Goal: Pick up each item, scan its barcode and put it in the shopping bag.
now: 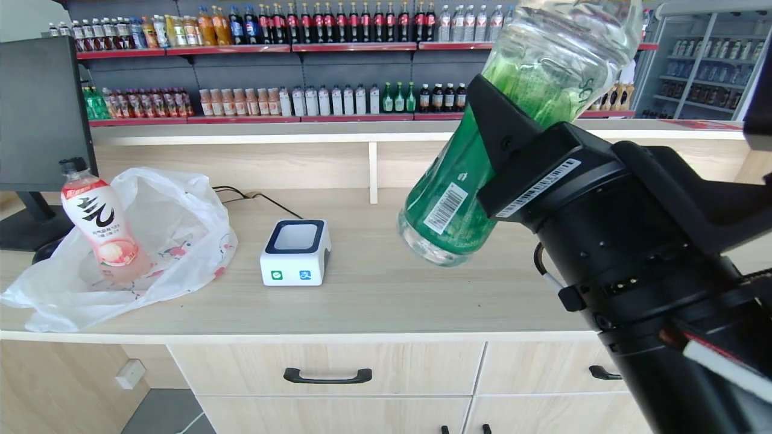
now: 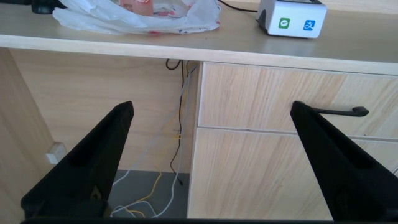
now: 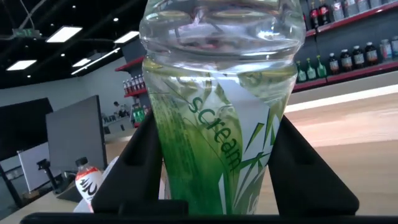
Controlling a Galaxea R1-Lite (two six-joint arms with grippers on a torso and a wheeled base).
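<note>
My right gripper (image 1: 512, 114) is shut on a clear bottle with a green label (image 1: 458, 181) and holds it tilted in the air above the counter's right half. Its base points down toward the scanner and its barcode faces outward. In the right wrist view the green bottle (image 3: 217, 143) sits between the fingers (image 3: 137, 168). The white barcode scanner (image 1: 295, 250) rests mid-counter. A white plastic shopping bag (image 1: 175, 229) lies at the left with a pink-labelled bottle (image 1: 99, 223) standing in it. My left gripper (image 2: 211, 168) hangs open below the counter edge, facing the drawers.
A dark monitor (image 1: 36, 114) stands at the counter's far left behind the bag. Cables (image 1: 253, 196) run behind the scanner. Shelves of drinks (image 1: 338, 99) line the back wall. Drawers with black handles (image 1: 327, 377) sit under the wooden counter (image 1: 374, 289).
</note>
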